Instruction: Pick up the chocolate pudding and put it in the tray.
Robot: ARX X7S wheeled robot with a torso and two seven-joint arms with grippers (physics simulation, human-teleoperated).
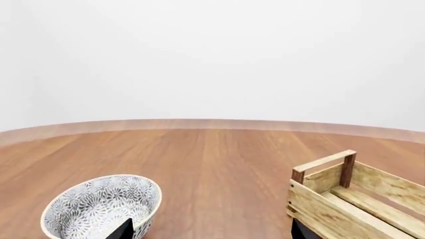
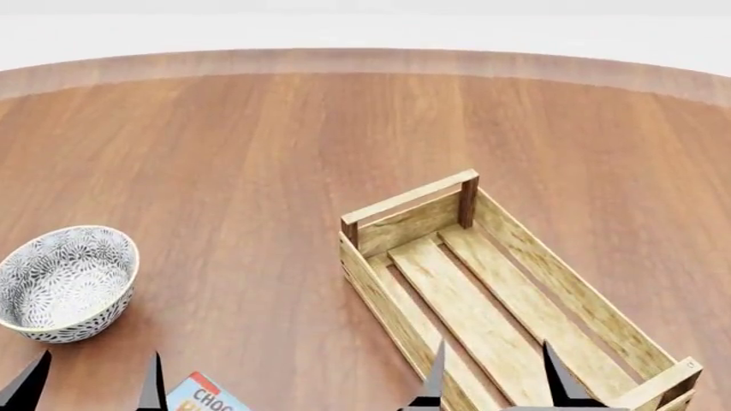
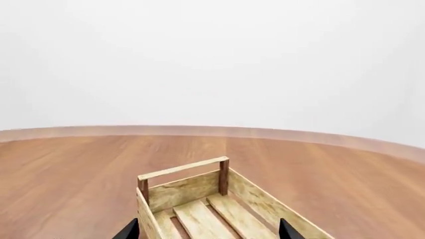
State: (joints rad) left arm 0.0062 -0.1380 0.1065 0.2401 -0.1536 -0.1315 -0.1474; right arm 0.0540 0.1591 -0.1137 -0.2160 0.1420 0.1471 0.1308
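Only the tips of the robot's two grippers showed: the left gripper [image 2: 92, 383] and right gripper [image 2: 494, 374] each had two plain black, pointed, wedge-shaped jaws, without visible markings.

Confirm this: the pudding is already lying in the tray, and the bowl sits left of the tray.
Not quite. The pudding lies on the table, outside the tray, near the left gripper, as the head view shows. The bowl does sit left of the tray.

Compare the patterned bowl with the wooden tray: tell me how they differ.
The bowl is round and grey-white with a floral pattern; the tray is oblong, light-wood slats with darker corner posts. The tray is far longer than the bowl. The bowl has one curved wall, the tray low plank sides. Both stand upright and empty on the table.
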